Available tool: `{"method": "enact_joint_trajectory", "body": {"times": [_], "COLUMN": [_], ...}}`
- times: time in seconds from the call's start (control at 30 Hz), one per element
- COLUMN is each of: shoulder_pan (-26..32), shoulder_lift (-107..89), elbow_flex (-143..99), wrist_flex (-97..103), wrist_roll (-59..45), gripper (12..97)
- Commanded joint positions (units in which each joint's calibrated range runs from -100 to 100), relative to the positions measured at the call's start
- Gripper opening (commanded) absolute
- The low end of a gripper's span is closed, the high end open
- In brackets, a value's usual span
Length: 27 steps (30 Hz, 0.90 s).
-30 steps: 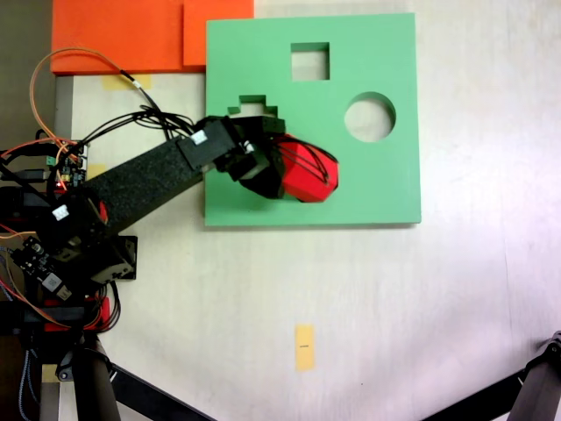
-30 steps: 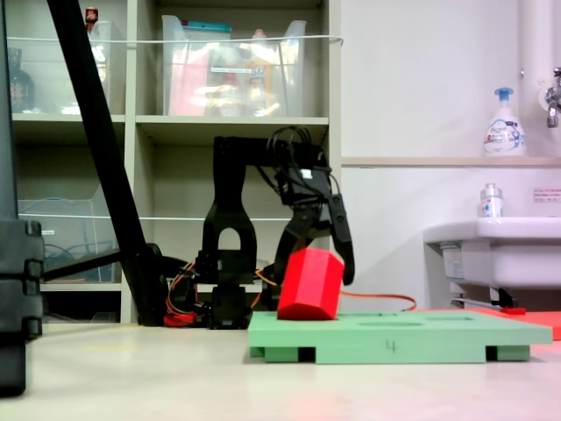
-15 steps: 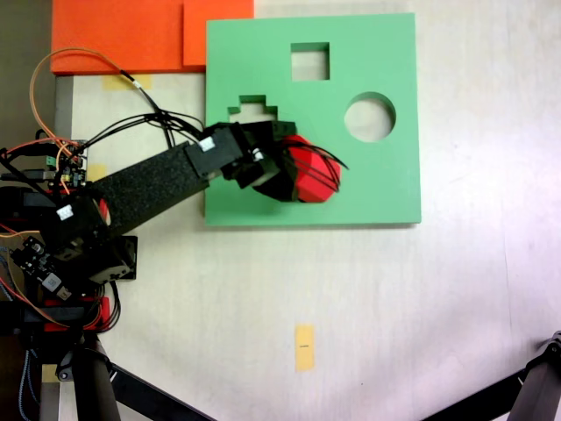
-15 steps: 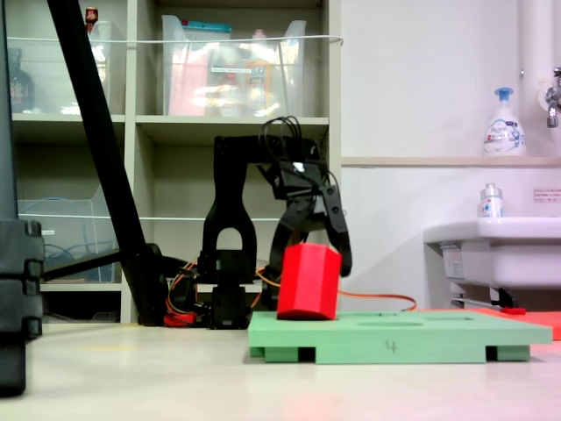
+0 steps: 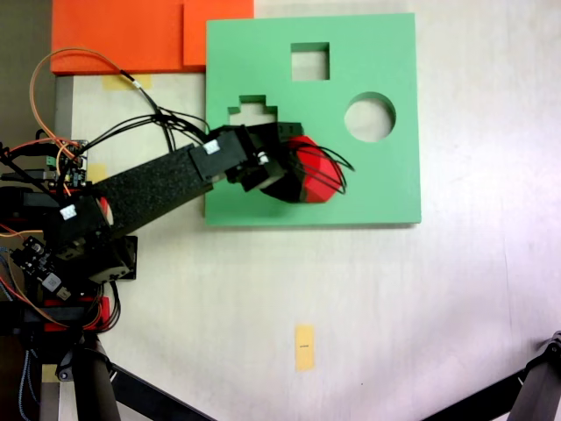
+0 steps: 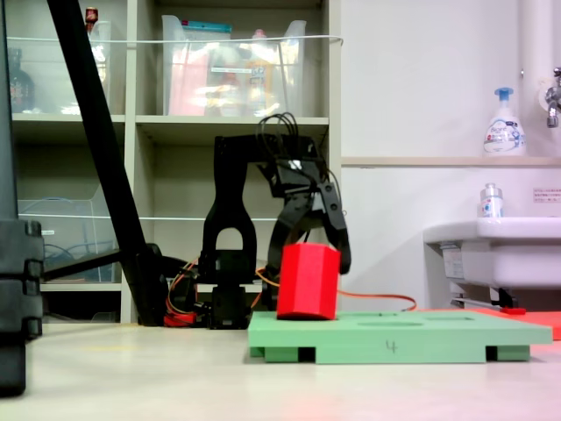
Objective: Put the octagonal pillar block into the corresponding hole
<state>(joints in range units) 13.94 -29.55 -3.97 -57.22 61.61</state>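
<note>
Tool point(image 6: 326, 263) is clamped around the red block point(image 6: 308, 281), which stands nearly upright on the green board point(image 6: 421, 338), bottom touching it.

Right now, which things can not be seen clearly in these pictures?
- The octagonal hole: in a fixed view from above, the red block and the gripper cover it on the green board.
- How deep the block sits: the side view shows it nearly upright on the board, its base hidden.
- Gripper contact: the block hides the fingertips.
- The marking on the board's front edge: too small.
</note>
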Motion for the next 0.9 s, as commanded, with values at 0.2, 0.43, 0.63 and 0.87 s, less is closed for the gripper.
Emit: {"method": "enact_joint_trajectory", "body": {"times": [0.2,0.43,0.63,0.87], "shoulder_pan": [-0.59,0.20,0.93,0.98], "shoulder_lift": [0.92,-1.04,-1.74,-2.16], "elbow_flex": [2.07,1.97,1.87,1.68], "wrist_flex": [3.63,1.61,1.03,0.84], "wrist_roll": [-2.98,-4.88,-5.71,-5.71], "gripper": [44.9,44.9,44.9,45.0]}}
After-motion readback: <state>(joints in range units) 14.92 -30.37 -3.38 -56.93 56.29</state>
